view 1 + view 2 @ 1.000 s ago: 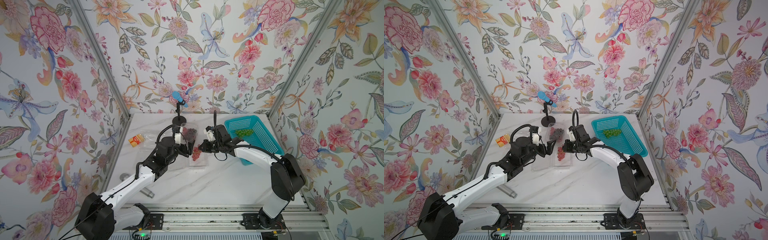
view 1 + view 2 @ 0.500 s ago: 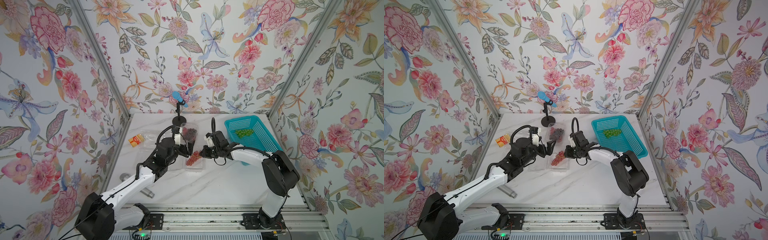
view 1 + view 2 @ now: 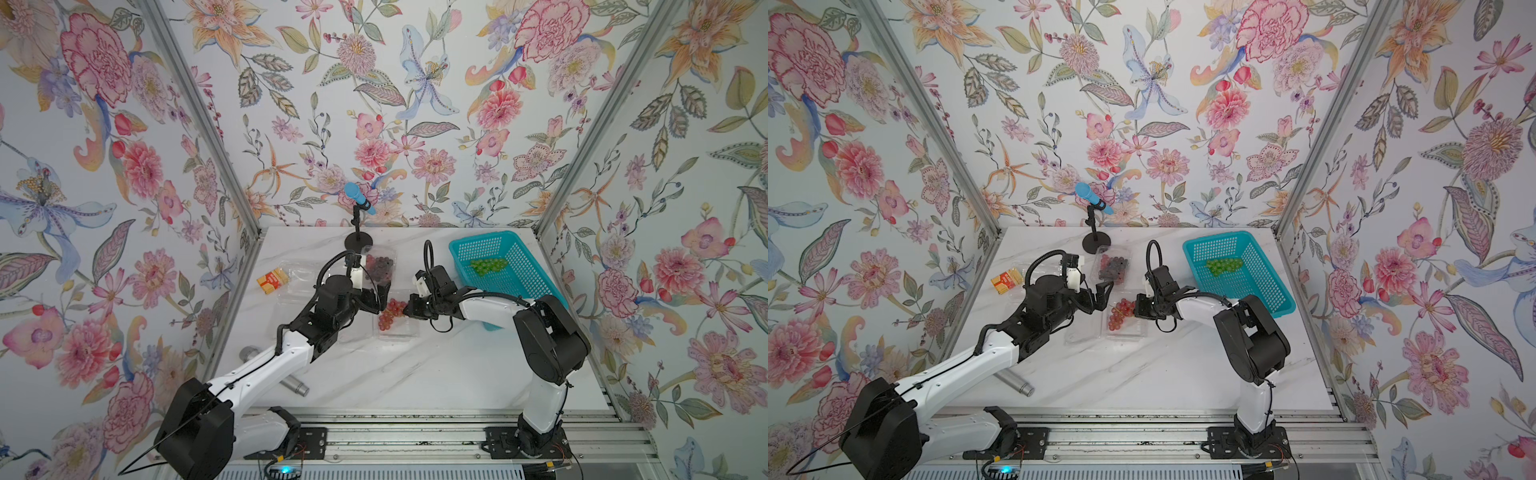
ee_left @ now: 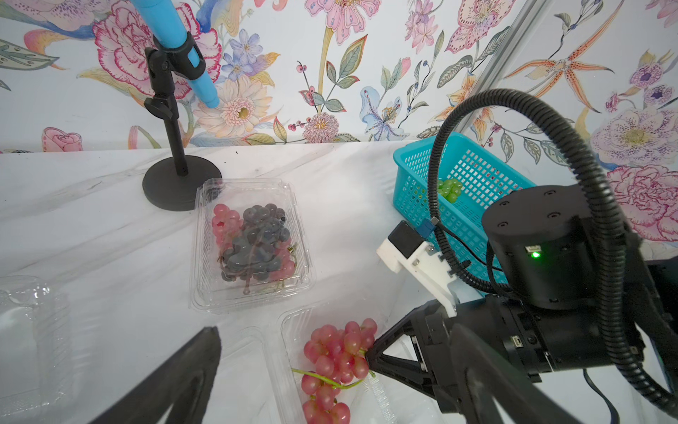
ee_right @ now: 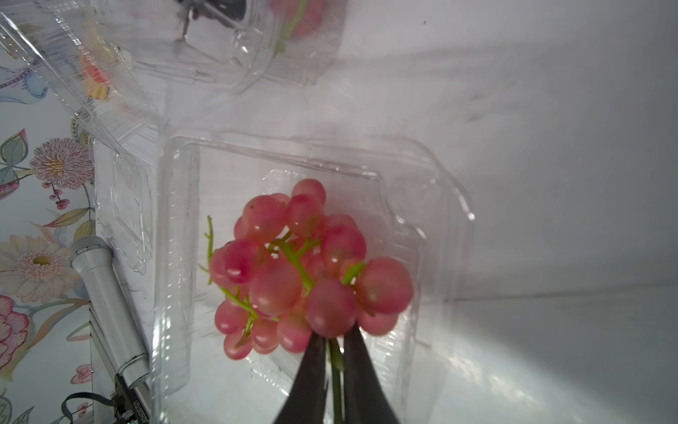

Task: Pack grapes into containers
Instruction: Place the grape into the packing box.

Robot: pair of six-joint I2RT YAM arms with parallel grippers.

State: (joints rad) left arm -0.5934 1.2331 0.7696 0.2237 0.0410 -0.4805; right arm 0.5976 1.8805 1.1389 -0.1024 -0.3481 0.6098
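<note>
The right pincer (image 5: 334,336) pinches the stem of the red bunch (image 5: 293,271), which already lies in the open clamshell (image 5: 433,205). The left pincer (image 3: 1105,296) hangs spread beside it. Beyond, another clamshell (image 4: 253,297) holds dark and pink grapes (image 4: 257,235). The green bunch (image 3: 486,266) waits in the teal basket (image 3: 528,286), with a third clamshell (image 3: 297,274) empty. About two-thirds done, I'd judge.
</note>
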